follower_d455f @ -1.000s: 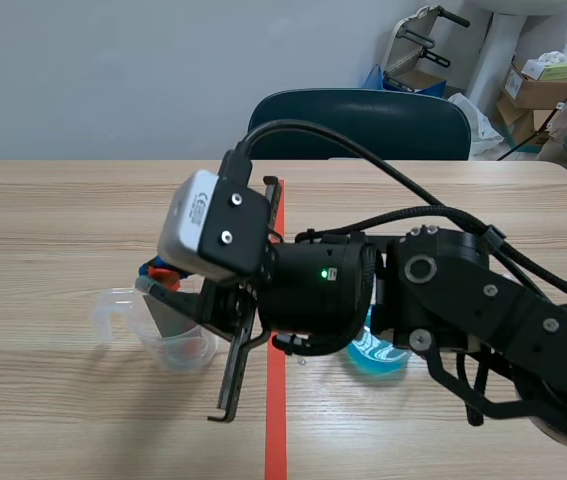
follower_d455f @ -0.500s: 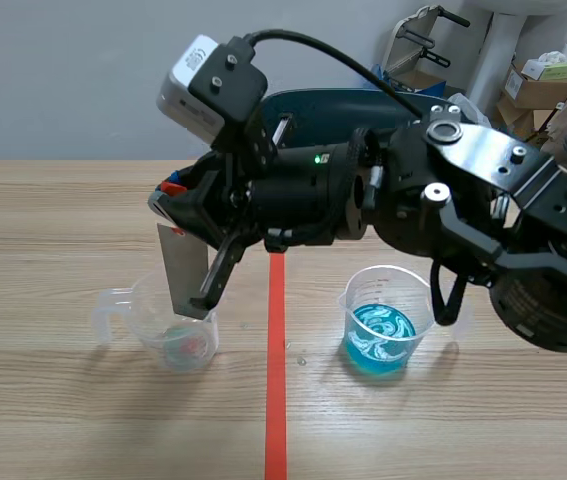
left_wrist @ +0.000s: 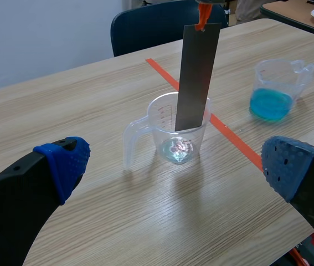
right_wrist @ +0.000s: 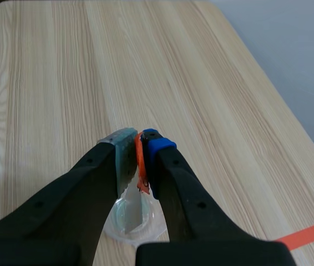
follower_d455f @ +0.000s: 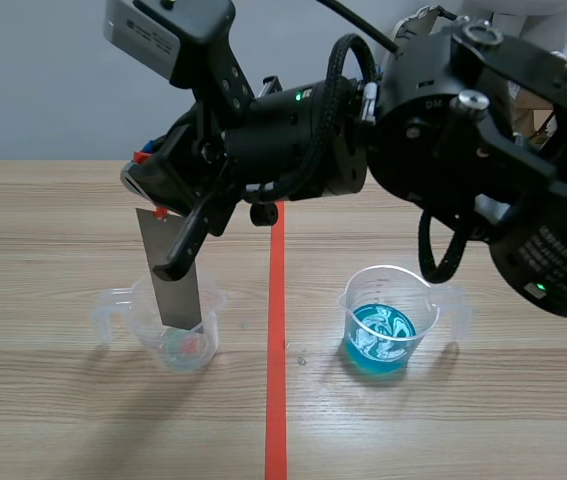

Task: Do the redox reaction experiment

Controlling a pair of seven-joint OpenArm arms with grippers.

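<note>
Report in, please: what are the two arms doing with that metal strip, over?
Right jaws shut on metal strip, upright, lower end inside clear cup. Left jaws open, short of the cup. Cup of blue liquid stands apart; nothing blocking.

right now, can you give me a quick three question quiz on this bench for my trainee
1. True or false: the lower end of the flat grey metal strip is inside the handled clear plastic cup.
2. Which hand grips the strip? A left, B right, C neither.
3. Fill in: the other clear cup holds ___ liquid.
Key: 1 true; 2 B, the right hand; 3 blue.
</note>
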